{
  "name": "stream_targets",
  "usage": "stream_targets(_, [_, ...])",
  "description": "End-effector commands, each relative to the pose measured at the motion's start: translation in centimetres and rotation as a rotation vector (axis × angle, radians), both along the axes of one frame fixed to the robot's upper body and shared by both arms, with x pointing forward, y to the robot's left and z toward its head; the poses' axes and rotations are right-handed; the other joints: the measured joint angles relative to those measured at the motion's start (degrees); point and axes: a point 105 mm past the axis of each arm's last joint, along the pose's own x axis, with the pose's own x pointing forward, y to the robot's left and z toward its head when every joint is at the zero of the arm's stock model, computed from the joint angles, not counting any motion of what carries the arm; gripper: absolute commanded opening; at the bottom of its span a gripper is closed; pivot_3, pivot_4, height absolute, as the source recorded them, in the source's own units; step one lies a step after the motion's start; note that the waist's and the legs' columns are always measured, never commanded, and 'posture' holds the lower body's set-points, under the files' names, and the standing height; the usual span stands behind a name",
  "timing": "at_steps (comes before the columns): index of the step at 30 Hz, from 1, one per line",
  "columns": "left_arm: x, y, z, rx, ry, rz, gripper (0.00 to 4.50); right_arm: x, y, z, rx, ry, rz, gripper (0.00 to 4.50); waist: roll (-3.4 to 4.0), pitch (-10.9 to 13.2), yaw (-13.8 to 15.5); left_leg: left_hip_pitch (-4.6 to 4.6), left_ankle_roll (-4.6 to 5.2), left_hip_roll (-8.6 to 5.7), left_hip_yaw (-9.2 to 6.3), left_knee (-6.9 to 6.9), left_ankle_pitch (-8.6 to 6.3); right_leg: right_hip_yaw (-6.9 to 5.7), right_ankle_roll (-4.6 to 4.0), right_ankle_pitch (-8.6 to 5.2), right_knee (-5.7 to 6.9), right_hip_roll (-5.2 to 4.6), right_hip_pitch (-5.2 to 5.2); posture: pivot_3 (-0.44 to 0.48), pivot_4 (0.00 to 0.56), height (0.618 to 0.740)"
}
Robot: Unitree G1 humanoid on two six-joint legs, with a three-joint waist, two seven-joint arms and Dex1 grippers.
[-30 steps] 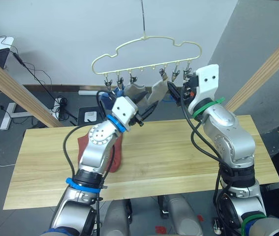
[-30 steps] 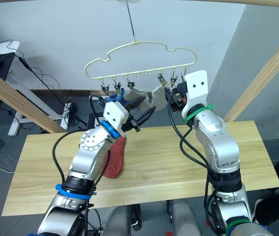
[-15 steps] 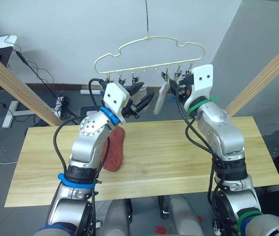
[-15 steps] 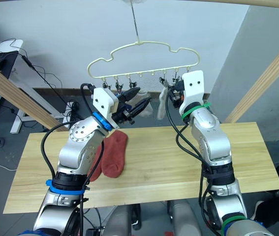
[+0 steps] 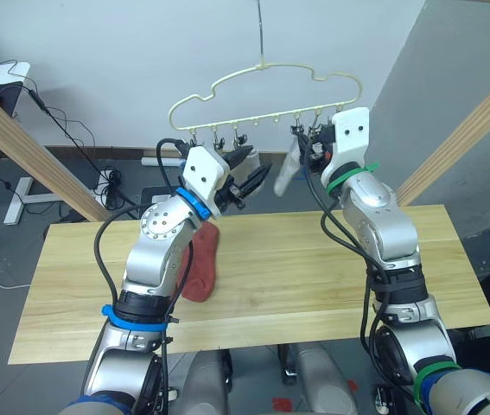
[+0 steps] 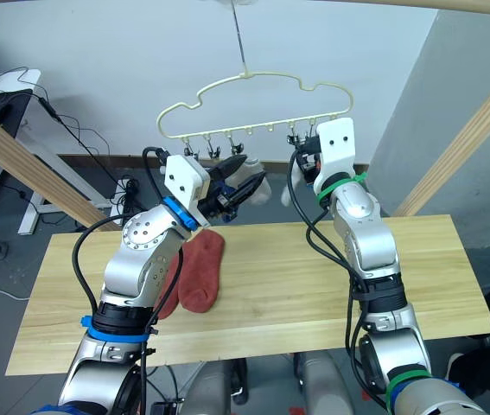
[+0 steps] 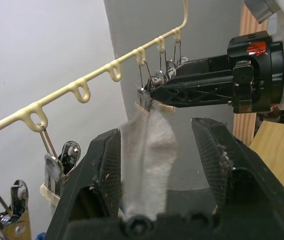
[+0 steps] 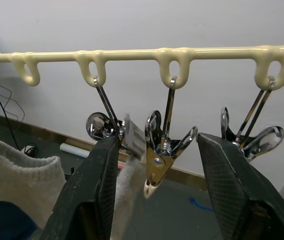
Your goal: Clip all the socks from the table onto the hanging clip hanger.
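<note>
Grey sock [image 7: 149, 145]: hangs from a clip on the clip hanger [image 5: 266, 86], beyond the left gripper's [image 7: 157, 165] spread fingers, untouched.
Right gripper [image 8: 157, 165]: fingers wide, flanking the clips.

The left arm [image 5: 162, 251] covers the near left part of the red socks [image 5: 203, 264] on the table [image 5: 314, 268]. The clip [image 7: 144, 96] holding the grey sock [image 7: 147, 150] is partly hidden by the right gripper [image 7: 154, 93]. The sock's lower end is cut off by the left gripper [image 7: 162, 165].
</note>
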Motion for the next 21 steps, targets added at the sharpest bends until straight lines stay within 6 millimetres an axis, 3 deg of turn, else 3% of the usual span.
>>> stream_targets(1, [-0.7,-0.4,1.1,-0.006,-0.052,-0.018,2.52,-0.9,-0.1,1.6,0.001,-0.059,0.029,2.53,0.00,0.00,0.01,0.00,0.00,0.00,0.00,0.00,0.00,0.00,0.00,0.00,0.00,0.00,0.00,-0.148,0.296,0.740])
stream_targets(14, [-1.2,-0.1,2.1,-0.063,-0.022,-0.076,2.52,-3.0,-0.9,1.8,0.037,-0.052,0.092,2.53,0.00,0.00,0.03,0.00,0.00,0.01,-0.01,0.01,0.00,-0.01,0.00,0.00,0.01,0.00,0.00,-0.152,0.293,0.740])
stream_targets(21, [-2.0,0.0,2.2,-0.031,0.005,-0.139,2.52,-2.1,-1.0,0.9,0.025,-0.017,0.057,2.53,0.00,0.00,-0.05,0.00,-0.19,0.00,-0.01,0.00,0.11,0.00,0.01,0.00,0.01,0.01,0.00,-0.154,0.293,0.740])
